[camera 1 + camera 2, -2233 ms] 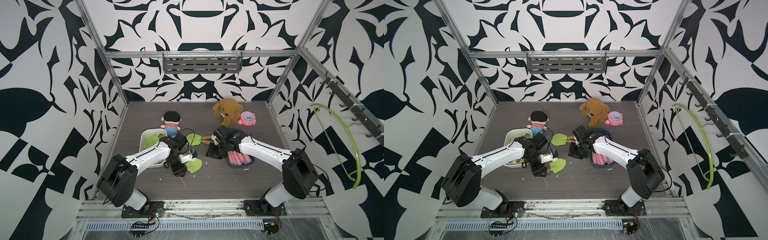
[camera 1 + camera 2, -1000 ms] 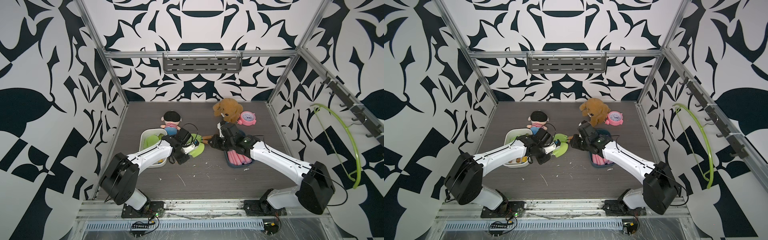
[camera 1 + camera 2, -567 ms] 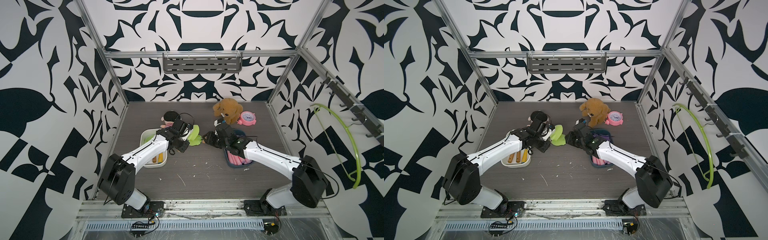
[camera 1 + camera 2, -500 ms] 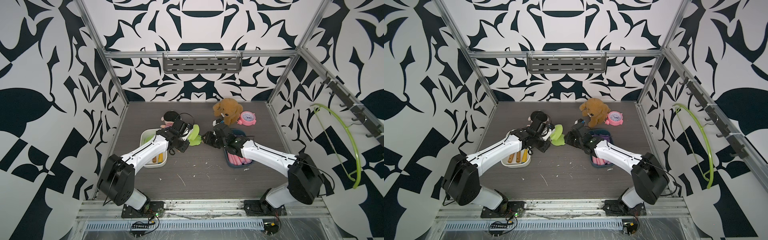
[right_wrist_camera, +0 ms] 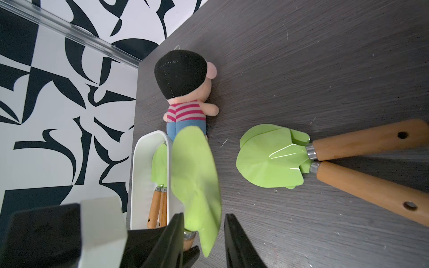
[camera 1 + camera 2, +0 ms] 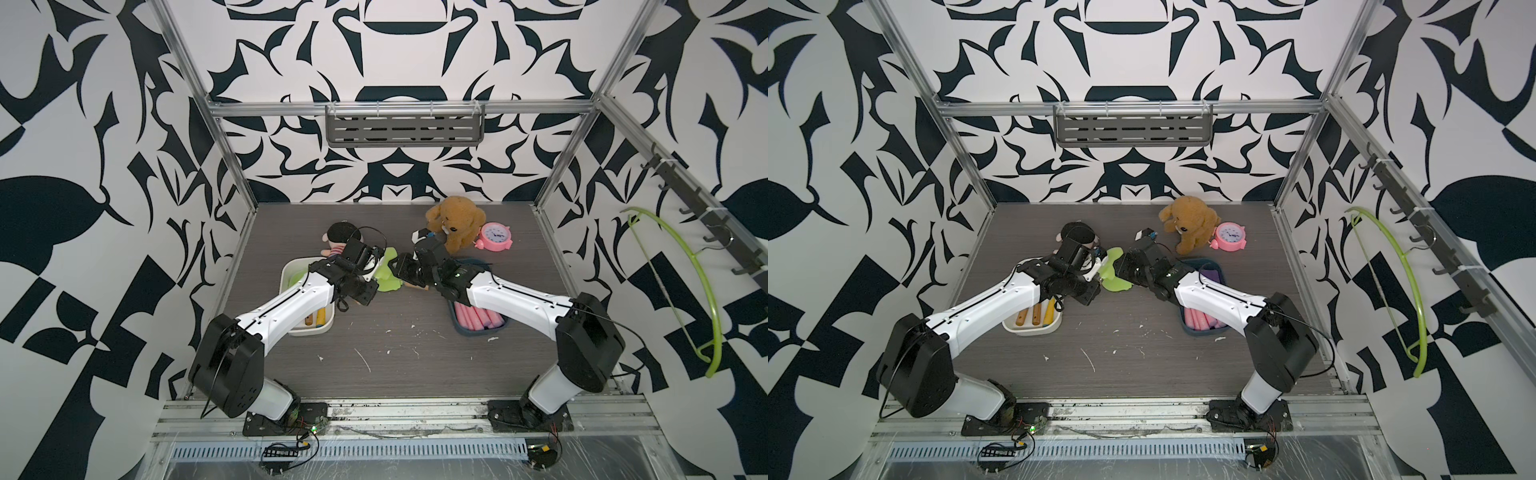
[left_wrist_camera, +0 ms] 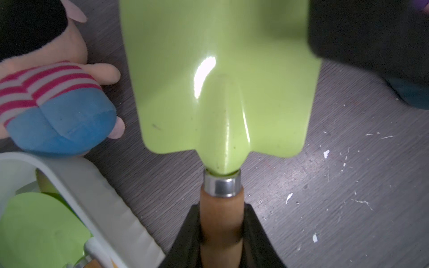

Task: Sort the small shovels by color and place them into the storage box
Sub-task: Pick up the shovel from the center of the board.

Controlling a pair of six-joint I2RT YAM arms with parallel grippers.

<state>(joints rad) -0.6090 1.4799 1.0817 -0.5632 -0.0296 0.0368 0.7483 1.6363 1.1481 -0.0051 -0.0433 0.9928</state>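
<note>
Left gripper (image 7: 221, 222): found clamped on the wooden handle of a green shovel (image 7: 220, 81), just behind the metal ferrule. The shovel was held above the table (image 7: 348, 185), with its blade pointing away from the wrist. It was just beside the end of the white box (image 7: 97, 199) and near the striped doll (image 7: 53, 104).

Right gripper (image 5: 204, 215): jaws were seen standing apart, with the edge of the held blade between them. A gap was visible at one finger, and no clamping on the blade was observed.

A pair of green shovels (image 5: 269, 160) was recorded lying on the table, blades overlapped and wooden handles splayed. In both top views the pair lay between the two boxes.

In the white box, more green blades with wooden handles and one yellow handle (image 6: 1049, 312) were noted. Pink handles (image 6: 478, 321) were noted in the blue box (image 6: 473, 333), partly under the right arm.
</note>
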